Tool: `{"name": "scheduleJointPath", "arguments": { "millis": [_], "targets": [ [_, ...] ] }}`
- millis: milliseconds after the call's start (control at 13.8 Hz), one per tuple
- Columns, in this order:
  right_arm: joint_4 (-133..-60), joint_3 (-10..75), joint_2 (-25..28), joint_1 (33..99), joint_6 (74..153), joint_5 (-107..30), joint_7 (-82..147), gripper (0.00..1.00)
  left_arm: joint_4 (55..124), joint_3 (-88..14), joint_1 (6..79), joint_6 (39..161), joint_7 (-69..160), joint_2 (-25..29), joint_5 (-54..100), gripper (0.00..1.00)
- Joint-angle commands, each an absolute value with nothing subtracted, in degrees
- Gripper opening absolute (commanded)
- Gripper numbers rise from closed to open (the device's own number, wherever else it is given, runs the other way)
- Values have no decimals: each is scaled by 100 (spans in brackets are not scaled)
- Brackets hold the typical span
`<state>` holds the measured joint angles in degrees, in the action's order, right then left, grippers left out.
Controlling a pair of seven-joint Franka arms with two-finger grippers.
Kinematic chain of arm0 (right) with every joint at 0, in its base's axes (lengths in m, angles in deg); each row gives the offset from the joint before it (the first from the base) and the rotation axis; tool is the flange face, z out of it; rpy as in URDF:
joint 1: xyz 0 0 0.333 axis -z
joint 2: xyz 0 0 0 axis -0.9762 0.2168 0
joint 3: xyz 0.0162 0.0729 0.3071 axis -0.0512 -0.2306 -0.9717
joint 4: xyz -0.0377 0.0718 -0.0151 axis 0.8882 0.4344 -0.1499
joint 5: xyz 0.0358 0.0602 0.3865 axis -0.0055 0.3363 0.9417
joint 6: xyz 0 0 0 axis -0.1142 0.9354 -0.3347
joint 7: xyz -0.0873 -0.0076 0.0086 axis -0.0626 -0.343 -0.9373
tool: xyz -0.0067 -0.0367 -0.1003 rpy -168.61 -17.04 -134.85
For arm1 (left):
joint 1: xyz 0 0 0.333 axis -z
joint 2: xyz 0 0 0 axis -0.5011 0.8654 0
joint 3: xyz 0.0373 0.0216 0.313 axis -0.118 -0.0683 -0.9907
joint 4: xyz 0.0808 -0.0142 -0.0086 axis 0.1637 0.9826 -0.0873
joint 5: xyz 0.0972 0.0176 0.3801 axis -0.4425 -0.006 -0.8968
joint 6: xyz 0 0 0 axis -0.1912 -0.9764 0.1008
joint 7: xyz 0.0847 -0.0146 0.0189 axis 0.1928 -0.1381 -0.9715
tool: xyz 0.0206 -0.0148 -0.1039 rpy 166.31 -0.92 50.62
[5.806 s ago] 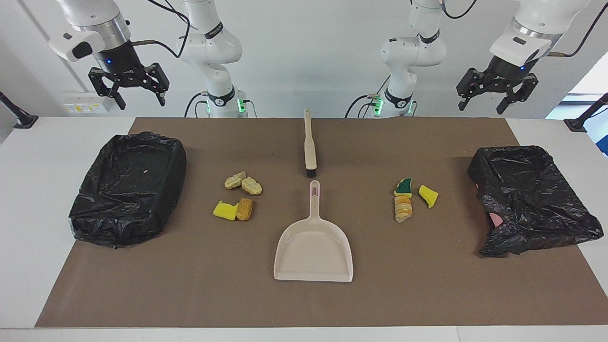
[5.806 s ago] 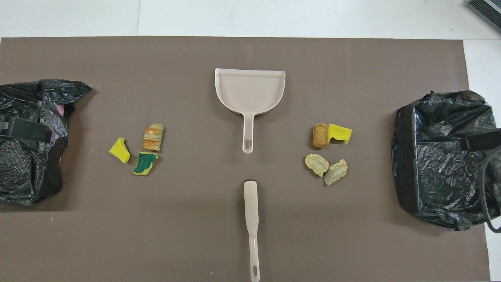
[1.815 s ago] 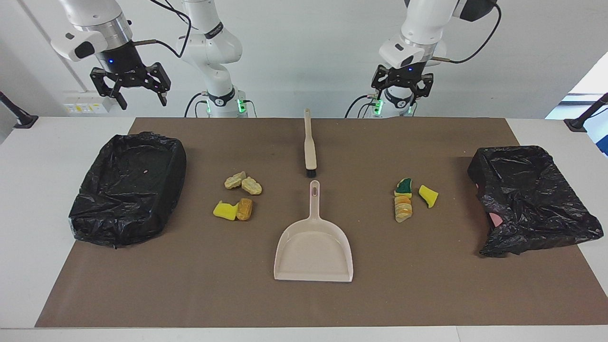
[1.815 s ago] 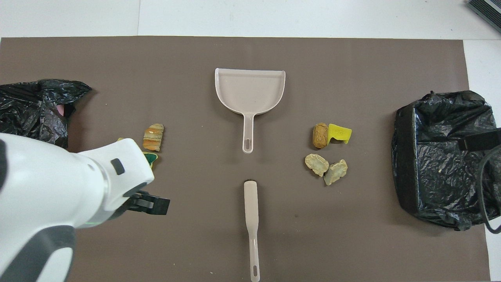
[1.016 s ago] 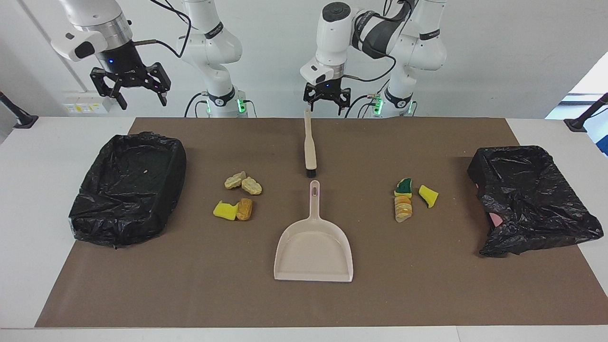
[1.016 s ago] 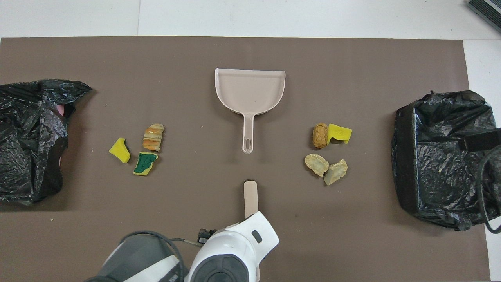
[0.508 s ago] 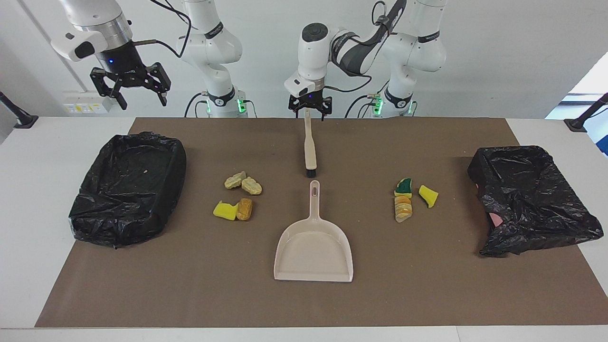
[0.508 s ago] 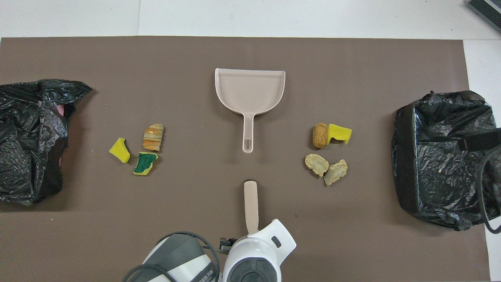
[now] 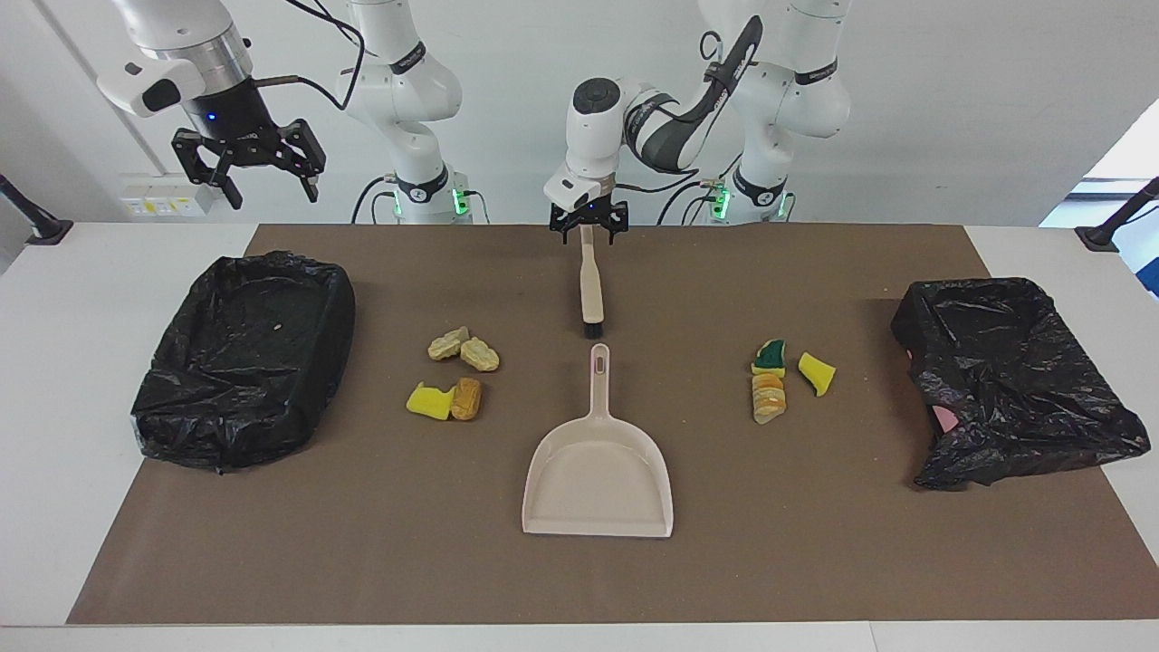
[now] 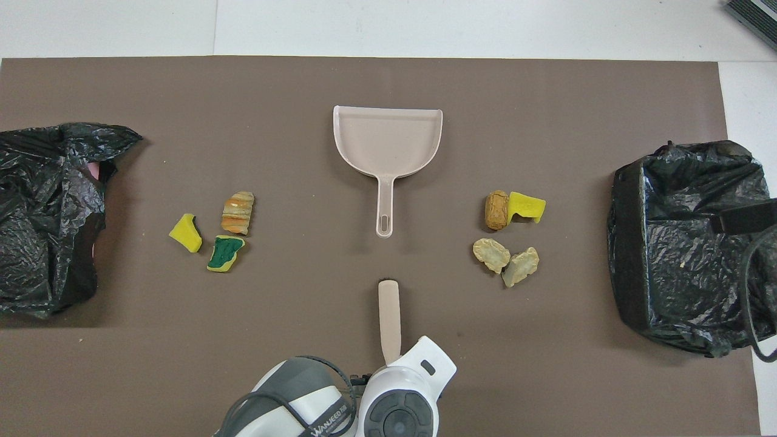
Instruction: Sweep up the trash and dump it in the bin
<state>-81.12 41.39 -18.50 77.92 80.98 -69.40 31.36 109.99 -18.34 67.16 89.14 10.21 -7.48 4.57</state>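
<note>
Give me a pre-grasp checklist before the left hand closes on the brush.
1. Left hand down at the brush handle's end nearest the robots: not yet, still coming down above it.
2. Grip made on the handle: not ok, fingers look open.
3. Brush lying flat, bristles toward the dustpan: ok.
4. Dustpan untouched, nothing in it: ok.
5. Trash in two clusters, four pieces and three pieces, on either side of the dustpan: ok.
6. Right hand waiting, open, raised near its bin: ok.

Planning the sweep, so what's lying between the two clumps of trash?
The dustpan, its handle pointing at the brush; otherwise bare mat. Both views show it.
</note>
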Motion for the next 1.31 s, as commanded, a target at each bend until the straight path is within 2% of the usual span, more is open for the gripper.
{"name": "scheduleJointPath", "arguments": {
  "millis": [0,73,145,363,435,508,653,871,1089,1234],
  "targets": [
    [-8054,4132,-1832,7836,8044,-6815,3038,100,11083,-1905,6804,8950,954,-696,515,89],
    [-8054,4141,-1832,7836,8044,-6815,3038,100,11083,-1905,6804,8923,963,-696,515,81],
    [-8054,4141,-1832,7836,8044,-6815,3038,100,11083,-1905,6804,8932,963,-705,515,67],
    [-8054,4141,-1832,7836,8044,-6815,3038,100,11091,-1896,6813,8888,963,-713,515,33],
    [-8063,4141,-1832,7836,8044,-6815,3038,100,11074,-1896,6839,8775,963,-722,515,18],
    [-8054,4132,-1832,7836,8044,-6815,3038,100,11065,-1896,6848,8704,963,-722,515,9],
    [-8063,4141,-1832,7836,8044,-6815,3038,100,11013,-1905,6831,8555,971,-731,515,0],
    [-8054,4132,-1832,7836,8044,-6815,3038,100,10759,-1967,6647,8012,971,-950,506,0],
    [-8054,4141,-1823,7801,8123,-6832,3073,100,10328,-1993,6033,7194,998,-986,418,0],
    [-8054,4079,-1815,7783,8123,-6946,3274,100,10292,-1993,5550,7025,1050,-1239,269,0]
  ]
}}
